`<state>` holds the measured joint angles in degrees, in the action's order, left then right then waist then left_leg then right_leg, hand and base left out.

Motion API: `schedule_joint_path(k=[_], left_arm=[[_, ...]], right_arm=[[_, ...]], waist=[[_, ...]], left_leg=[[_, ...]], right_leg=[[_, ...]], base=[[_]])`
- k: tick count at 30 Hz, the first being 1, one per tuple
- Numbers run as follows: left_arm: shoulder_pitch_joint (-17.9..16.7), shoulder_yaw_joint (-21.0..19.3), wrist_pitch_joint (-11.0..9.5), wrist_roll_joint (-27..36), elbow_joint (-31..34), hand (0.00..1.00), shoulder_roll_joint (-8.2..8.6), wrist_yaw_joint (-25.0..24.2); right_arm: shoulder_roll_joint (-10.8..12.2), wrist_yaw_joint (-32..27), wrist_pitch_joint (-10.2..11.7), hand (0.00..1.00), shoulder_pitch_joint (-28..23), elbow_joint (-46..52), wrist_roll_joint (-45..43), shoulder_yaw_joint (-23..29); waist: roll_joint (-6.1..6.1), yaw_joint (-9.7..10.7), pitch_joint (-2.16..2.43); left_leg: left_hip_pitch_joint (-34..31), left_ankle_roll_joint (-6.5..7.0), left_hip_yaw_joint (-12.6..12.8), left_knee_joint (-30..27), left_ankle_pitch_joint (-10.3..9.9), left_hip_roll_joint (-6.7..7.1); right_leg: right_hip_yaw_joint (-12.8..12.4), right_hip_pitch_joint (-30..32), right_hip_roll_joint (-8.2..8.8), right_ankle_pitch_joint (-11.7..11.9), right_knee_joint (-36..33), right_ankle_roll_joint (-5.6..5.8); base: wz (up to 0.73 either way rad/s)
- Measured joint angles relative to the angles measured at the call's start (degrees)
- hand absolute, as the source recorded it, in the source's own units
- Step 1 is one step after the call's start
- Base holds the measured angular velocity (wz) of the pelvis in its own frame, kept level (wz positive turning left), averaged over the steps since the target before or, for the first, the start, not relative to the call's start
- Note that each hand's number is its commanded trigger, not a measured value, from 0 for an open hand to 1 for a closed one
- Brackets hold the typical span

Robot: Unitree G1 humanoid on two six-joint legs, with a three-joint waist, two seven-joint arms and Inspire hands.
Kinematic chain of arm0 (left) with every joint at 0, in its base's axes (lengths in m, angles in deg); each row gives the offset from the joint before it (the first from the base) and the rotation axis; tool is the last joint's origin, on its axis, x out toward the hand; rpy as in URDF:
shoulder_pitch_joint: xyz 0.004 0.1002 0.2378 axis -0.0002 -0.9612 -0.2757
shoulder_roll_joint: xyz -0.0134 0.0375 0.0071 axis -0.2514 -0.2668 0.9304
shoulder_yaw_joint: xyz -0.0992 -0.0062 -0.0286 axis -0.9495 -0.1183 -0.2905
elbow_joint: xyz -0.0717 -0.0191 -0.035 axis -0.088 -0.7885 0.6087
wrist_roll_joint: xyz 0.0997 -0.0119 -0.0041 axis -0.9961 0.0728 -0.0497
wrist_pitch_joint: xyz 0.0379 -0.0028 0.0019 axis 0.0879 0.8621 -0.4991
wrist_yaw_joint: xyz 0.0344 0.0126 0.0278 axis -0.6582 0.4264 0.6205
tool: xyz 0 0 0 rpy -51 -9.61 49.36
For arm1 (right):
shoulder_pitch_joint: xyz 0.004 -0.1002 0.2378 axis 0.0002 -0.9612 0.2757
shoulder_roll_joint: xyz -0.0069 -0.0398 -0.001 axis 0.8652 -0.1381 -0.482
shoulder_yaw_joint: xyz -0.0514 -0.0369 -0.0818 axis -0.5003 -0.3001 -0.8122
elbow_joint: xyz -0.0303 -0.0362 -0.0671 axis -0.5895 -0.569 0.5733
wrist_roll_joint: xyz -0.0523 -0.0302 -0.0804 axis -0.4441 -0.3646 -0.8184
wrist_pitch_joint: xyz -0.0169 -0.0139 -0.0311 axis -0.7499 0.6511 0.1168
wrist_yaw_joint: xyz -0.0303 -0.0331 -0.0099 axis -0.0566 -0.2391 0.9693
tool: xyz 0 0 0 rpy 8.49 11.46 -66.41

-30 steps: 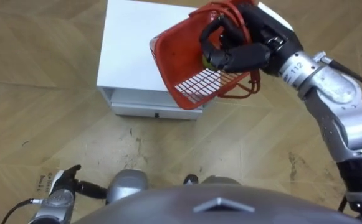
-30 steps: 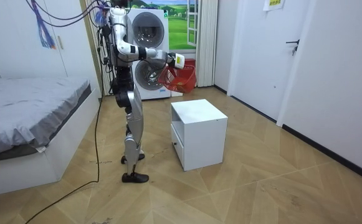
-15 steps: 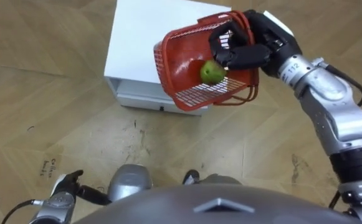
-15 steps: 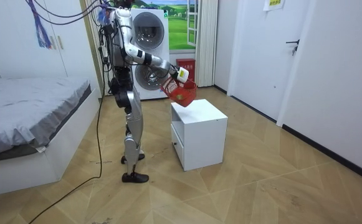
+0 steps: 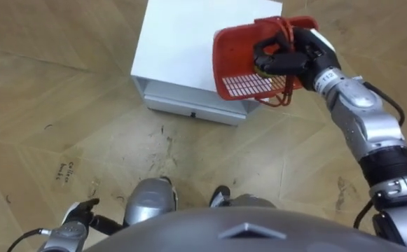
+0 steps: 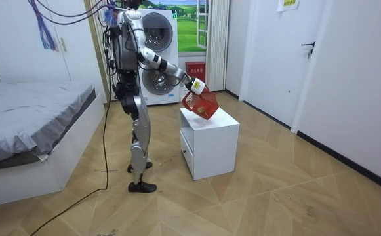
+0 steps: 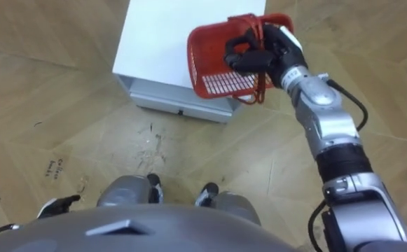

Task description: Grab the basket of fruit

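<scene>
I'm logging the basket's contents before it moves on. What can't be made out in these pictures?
Any fruit in the basket: eye views, the right hand covers it; room view, too small.
Whether the basket touches the cabinet: unclear in every view.
Left forearm: eye views, partly cut off at the edge.

I have my right arm stretched forward, elbow nearly straight, and my right hand (image 5: pixel 291 57) has its fingers curled round the handle of the basket (image 5: pixel 232 47). My left hand (image 5: pixel 76 214) hangs low by my hip, arm down.
</scene>
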<state>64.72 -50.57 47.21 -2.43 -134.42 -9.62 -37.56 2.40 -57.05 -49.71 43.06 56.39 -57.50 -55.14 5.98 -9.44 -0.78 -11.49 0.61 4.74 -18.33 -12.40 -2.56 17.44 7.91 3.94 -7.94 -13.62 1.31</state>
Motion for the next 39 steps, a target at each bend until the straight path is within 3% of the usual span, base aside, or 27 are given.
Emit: schedule_joint_path(k=[6, 10, 13, 16, 23, 24, 26, 39], left_arm=[[0.1, 0.0, 0.6, -1.0, 0.1, 0.0, 0.07, 0.0], [0.1, 0.0, 1.0, -1.0, 0.1, 0.0, 0.06, 0.0], [0.1, 0.0, 1.0, -0.9, 0.3, 0.0, 0.04, 0.1], [0.3, 0.0, 1.0, -1.6, 0.5, 0.0, 0.04, 0.2], [0.8, 0.1, 1.3, -2.0, 0.5, 0.0, 0.02, 0.2], [1.1, 0.1, 1.5, -2.0, 0.4, 0.0, 0.02, 0.2], [1.2, 0.1, 1.5, -2.0, 0.4, 0.0, 0.03, 0.1], [1.2, 0.1, 1.9, -2.1, 0.3, 0.0, 0.15, -0.3]], right_arm=[[0.6, -5.3, 0.0, 1.0, 4.3, -2.8, 7.1, 0.0], [0.8, -8.3, 0.0, 1.0, 8.6, -6.9, 9.0, 0.0], [0.8, -9.4, 0.1, 1.0, 8.7, -7.0, 9.0, 0.0], [0.9, -9.8, 0.2, 1.0, 9.5, -9.6, 8.8, 0.0], [0.9, -9.8, 0.2, 1.0, 9.6, -13.5, 8.7, -0.1], [0.9, -9.8, 0.2, 0.92, 9.6, -13.5, 8.7, -0.1], [0.9, -9.8, 0.2, 0.0, 9.6, -13.6, 8.7, -0.1], [0.9, -9.6, 0.2, 0.0, 12.1, -18.1, 8.0, -0.3]], waist=[[0.1, -2.0, -0.07], [0.07, -2.2, -0.18], [0.1, -2.1, -0.37], [0.36, -2.3, -0.76], [0.31, -3.7, -0.92], [0.31, -3.8, -0.94], [0.31, -3.8, -0.95], [-0.02, -5.0, -1.21]], left_leg=[[-1.8, 0.38, -1.7, -0.4, 0.2, 0.33], [-2.3, 0.78, -2.1, -0.3, 0.5, 0.89], [-2.8, 1.13, -2.5, -0.4, 0.7, 1.38], [-3.4, 1.42, -2.4, -0.5, 0.9, 1.75], [-4.3, 1.77, -1.8, -0.5, 1.1, 2.33], [-4.4, 1.81, -1.8, -0.5, 1.1, 2.33], [-4.5, 1.86, -1.8, -0.6, 1.2, 2.34], [-5.2, 1.89, -2.0, -0.8, 1.2, 2.32]], right_leg=[[2.5, 0.3, 0.57, 0.0, 0.0, 0.0], [4.0, 0.4, 1.21, 0.0, 0.0, 0.02], [5.2, 0.4, 1.83, -0.1, 0.0, 0.13], [5.2, 1.1, 2.21, -0.1, -0.1, 0.18], [4.7, 2.4, 3.06, -0.5, -1.1, 0.76], [4.7, 2.5, 3.08, -0.5, -1.2, 0.76], [4.7, 2.5, 3.09, -0.5, -1.2, 0.76], [4.5, 3.1, 3.04, -0.5, -1.3, 0.89]], base=[[0.2], [0.15], [0.16], [0.05], [0.01], [0.07], [0.03], [0.0]])
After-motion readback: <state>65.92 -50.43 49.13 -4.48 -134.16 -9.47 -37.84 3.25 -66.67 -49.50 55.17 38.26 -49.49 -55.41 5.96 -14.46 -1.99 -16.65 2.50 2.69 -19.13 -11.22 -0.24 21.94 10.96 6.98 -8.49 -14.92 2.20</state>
